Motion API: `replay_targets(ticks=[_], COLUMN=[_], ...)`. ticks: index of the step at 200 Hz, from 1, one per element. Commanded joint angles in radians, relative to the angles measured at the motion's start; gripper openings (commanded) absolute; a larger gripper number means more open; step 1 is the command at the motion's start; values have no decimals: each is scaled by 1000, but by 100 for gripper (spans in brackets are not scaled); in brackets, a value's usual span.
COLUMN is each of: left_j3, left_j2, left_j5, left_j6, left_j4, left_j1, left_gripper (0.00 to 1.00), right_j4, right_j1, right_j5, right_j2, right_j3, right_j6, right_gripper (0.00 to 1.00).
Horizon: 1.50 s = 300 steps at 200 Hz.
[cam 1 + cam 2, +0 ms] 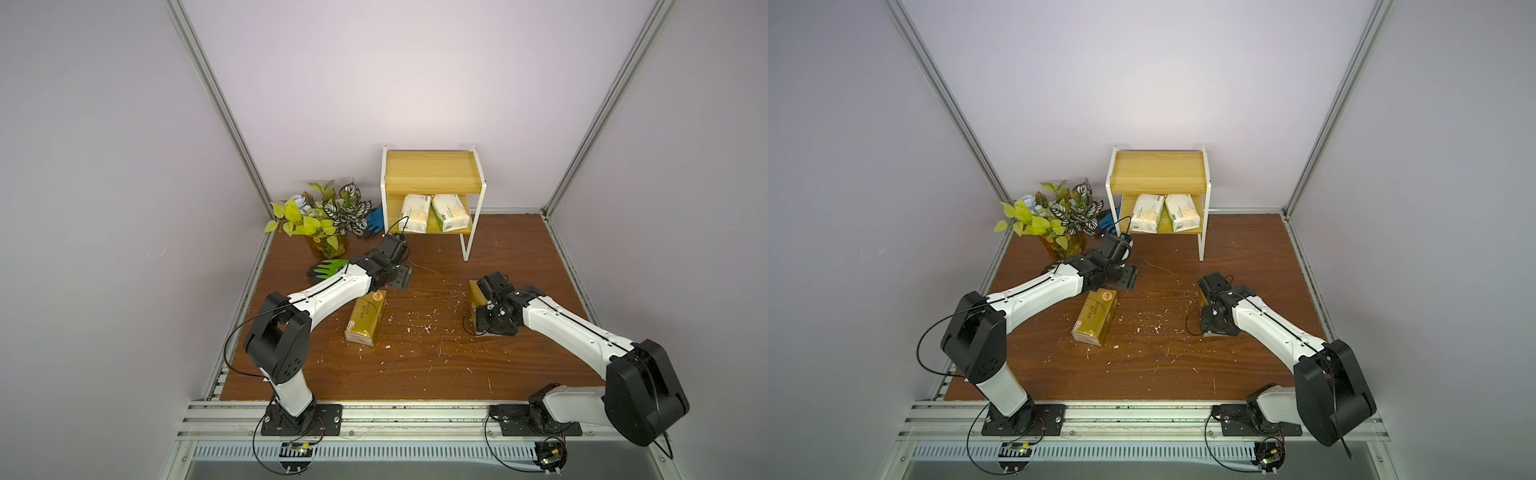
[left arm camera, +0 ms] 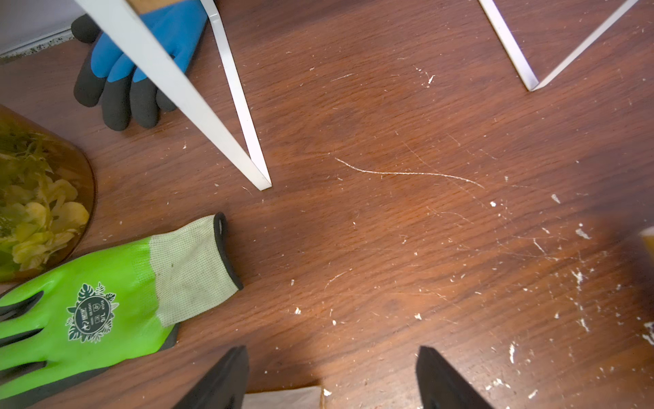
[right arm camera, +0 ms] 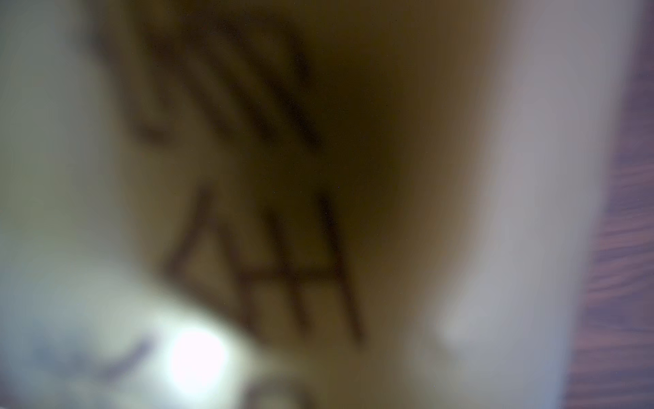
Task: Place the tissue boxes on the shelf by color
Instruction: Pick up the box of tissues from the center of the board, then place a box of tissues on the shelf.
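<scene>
In both top views, the small two-tier shelf of light wood boards on a thin white frame is standing at the back of the brown wood-grain table. Its lower board is holding one soft white tissue pack with a green corner mark, just beside a matching second white tissue pack. Its upper board is carrying nothing.

A shiny rectangular gold tissue pack with a round logo is lying flat on the table beside the left forearm. The right gripper is sitting low over a second gold tissue pack, its jaws hidden. The step in hand looks like picking up this pack. The next move probably calls for a firm hold, a lift and a carry to the bare upper board.

In the left wrist view, the left gripper is hanging over bare table with its dark fingers well apart and nothing between them. A bright green rubber-coated glove and a blue-and-black glove are lying near the shelf's white legs.

In the right wrist view, a blurred gold surface is filling nearly the whole picture, so the pack is sitting right against the camera. I cannot tell whether the jaws are gripping it.
</scene>
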Motion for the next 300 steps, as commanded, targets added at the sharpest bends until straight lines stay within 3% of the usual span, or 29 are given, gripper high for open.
replay_targets(ticks=[1, 31, 87, 153, 232, 248, 300], left_j3=[31, 35, 31, 45, 41, 44, 45], left_j2=[-5, 7, 9, -23, -83, -84, -108], left_j5=[-4, 11, 43, -32, -105, -109, -122], left_j6=[16, 23, 33, 38, 34, 33, 14], left_j4=[-26, -34, -30, -52, -99, -103, -108], left_j1=[9, 8, 9, 9, 8, 9, 9], left_gripper=[73, 64, 64, 69, 75, 84, 90], right_j4=[-34, -81, -86, -158, -85, -84, -86], right_j1=[11, 31, 61, 9, -48, -52, -56], right_j5=[104, 141, 160, 127, 70, 61, 48], right_j2=[-36, 24, 243, 715, 755, 762, 757], right_j3=[208, 522, 1040, 1774, 1728, 1724, 1713], right_j6=[-51, -121, -258, -324, -295, -299, -291], right_gripper=[46, 45, 44, 43, 45, 46, 61])
